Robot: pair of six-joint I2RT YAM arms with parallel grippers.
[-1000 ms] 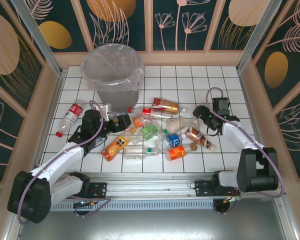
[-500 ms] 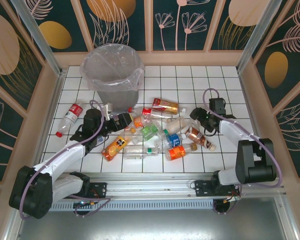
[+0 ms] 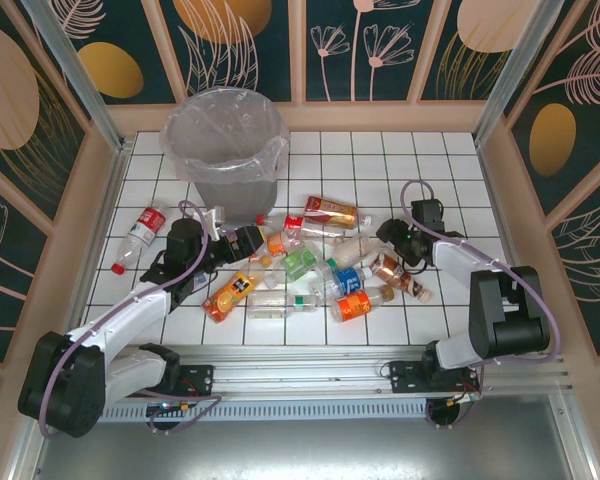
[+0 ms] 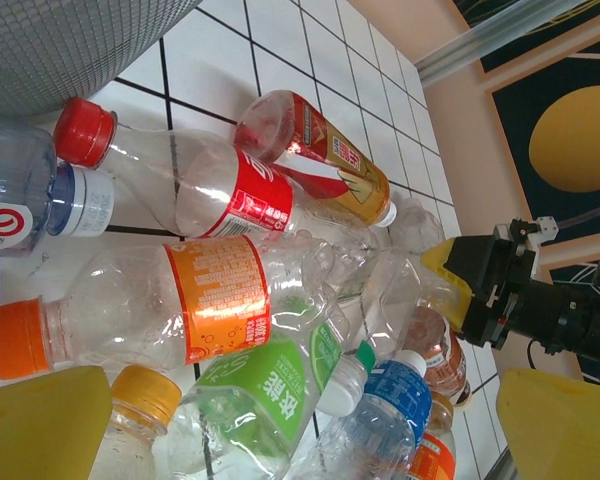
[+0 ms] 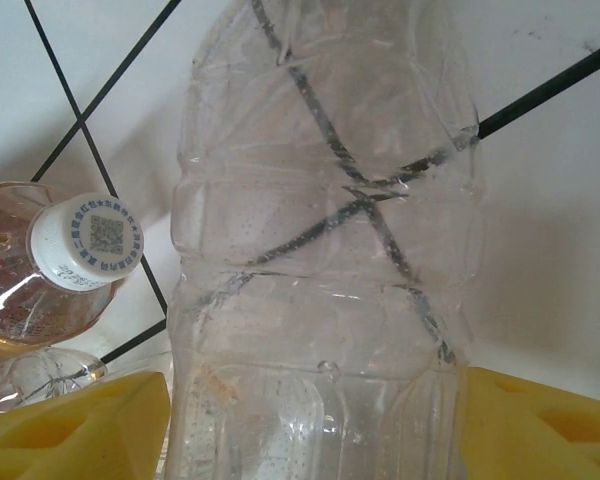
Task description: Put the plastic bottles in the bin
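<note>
Right tool (image 5: 312,425): jaws narrower than second ago, now straddling clear unlabelled bottle (image 5: 320,230), pads (image 5: 70,425) flanking its sides; firm clamp or not, cannot tell; reads as grasp beginning; bottle flat on surface (image 3: 380,160), right side of plastic bottles (image 3: 320,265) pile; bin (image 3: 230,185) upper left of top frame; right forearm reached further left, wrist low; left tool (image 3: 245,242) wide open, empty, raised at pile's left edge.

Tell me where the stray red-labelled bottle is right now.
In the top view, the stray red-labelled bottle lies alone on the left of the table, below-left of the bin in the picture and well left of the main pile.
</note>
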